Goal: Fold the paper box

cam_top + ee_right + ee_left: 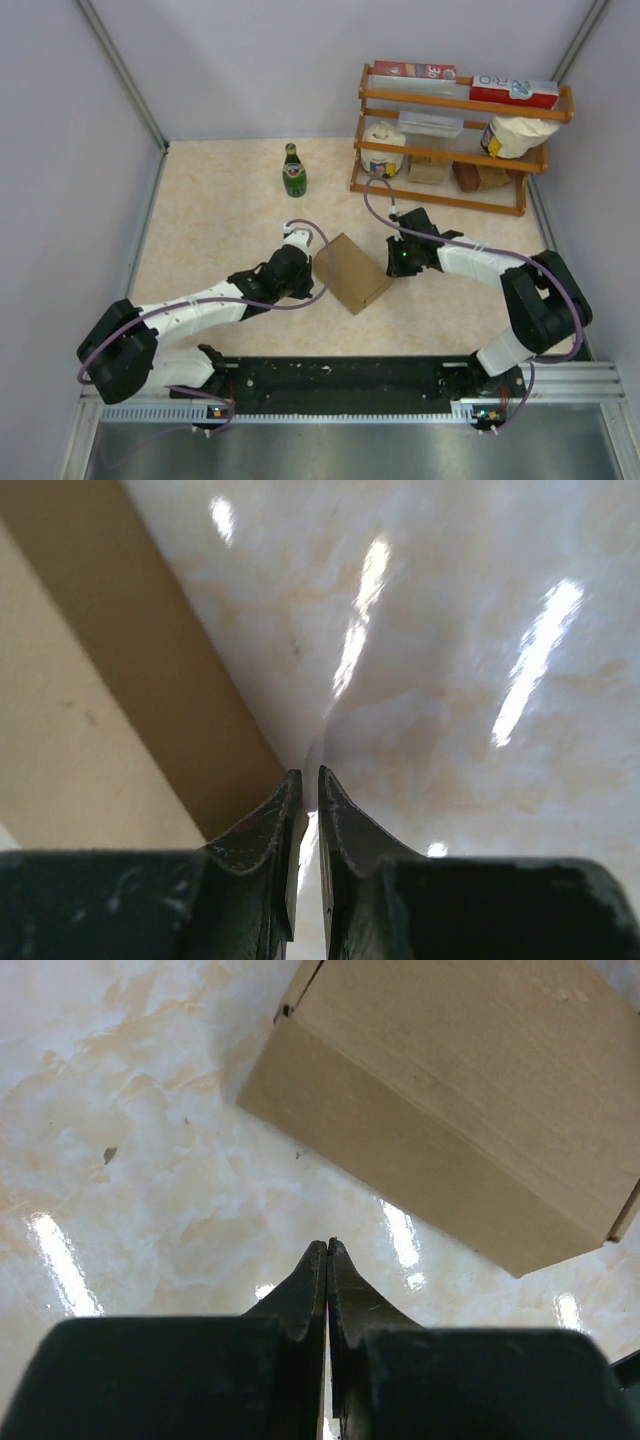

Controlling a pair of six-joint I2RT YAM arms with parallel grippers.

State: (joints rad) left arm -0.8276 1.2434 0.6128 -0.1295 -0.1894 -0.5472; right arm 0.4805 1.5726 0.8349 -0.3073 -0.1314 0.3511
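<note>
Ahead of left gripper [327, 1248] (jaws together) lies the paper box [470, 1090]

A red-and-white carton [413, 70] on the rack's [450, 103] top shelf, well beyond both jaws, shows "30"; the neighbouring carton's [513, 92] print is too small to read.

The paper box [470, 1090], plain brown cardboard, fills the upper right, its broad top face and one long side wall showing (a thin dark slit marks the corner at its upper left). It sits on the pale marbled table [150, 1110]. Below the box's long side wall, apart from it, the left gripper [327, 1250] points up toward it, its two dark fingers pressed together with nothing between them. Well left of the box lies a small dark speck [110, 1155].
</note>
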